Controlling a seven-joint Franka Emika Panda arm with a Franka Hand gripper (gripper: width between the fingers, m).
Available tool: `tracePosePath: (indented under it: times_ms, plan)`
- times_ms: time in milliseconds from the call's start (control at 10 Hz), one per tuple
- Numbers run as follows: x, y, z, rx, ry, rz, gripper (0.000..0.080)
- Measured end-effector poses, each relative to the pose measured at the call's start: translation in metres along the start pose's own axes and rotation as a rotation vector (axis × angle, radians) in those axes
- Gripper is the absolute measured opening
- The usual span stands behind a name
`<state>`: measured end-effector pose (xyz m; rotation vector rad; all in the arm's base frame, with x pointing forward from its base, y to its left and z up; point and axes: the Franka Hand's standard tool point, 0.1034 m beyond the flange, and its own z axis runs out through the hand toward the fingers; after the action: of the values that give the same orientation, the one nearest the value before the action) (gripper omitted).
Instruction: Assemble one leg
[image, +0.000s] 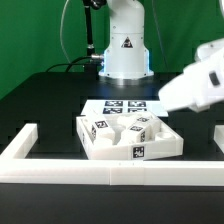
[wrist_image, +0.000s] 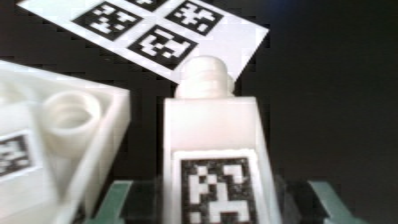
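Observation:
In the wrist view the leg, a white oblong block with a black-and-white tag on its facing side and a rounded peg at its far end, lies between my gripper's two greenish fingers. The gripper is shut on the leg. The leg's peg end points toward the marker board. Beside it is a corner of the white tray-like piece with a round socket. In the exterior view the arm reaches in from the right; gripper and leg are hidden there.
The tray-like piece sits mid-table with tagged blocks in it, in front of the marker board. White border bars run along the front and both sides. The robot base stands at the back.

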<state>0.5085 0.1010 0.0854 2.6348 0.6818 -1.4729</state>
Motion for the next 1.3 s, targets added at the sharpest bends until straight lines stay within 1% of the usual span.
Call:
tracePosePath:
  times_ms: [200, 300, 400, 500, 600, 700, 800, 900, 1000, 1100, 1200, 1300]
  plan:
    - [0.004, -0.002, 0.009, -0.001, -0.011, -0.006, 0.0284]
    - [0.014, 0.002, 0.001, -0.011, 0.065, -0.003, 0.0284]
    - [0.014, 0.006, -0.004, -0.021, 0.139, 0.002, 0.0284]
    - [0.009, 0.015, -0.005, -0.022, 0.207, 0.02, 0.0284]
    - [-0.004, 0.024, -0.008, -0.007, 0.243, 0.027, 0.0284]
    - [-0.009, 0.03, -0.021, -0.017, 0.295, 0.03, 0.0284]
    - [-0.008, 0.028, -0.031, -0.034, 0.337, 0.026, 0.0285]
    - [-0.001, 0.029, -0.037, -0.049, 0.423, 0.028, 0.0285]
    - [-0.001, 0.032, -0.039, -0.059, 0.505, 0.037, 0.0285]
    - [-0.003, 0.033, -0.038, -0.064, 0.539, 0.041, 0.0285]
    - [0.0, 0.036, -0.043, -0.067, 0.617, 0.054, 0.0285]
    - [-0.005, 0.038, -0.044, -0.035, 0.674, 0.086, 0.0285]
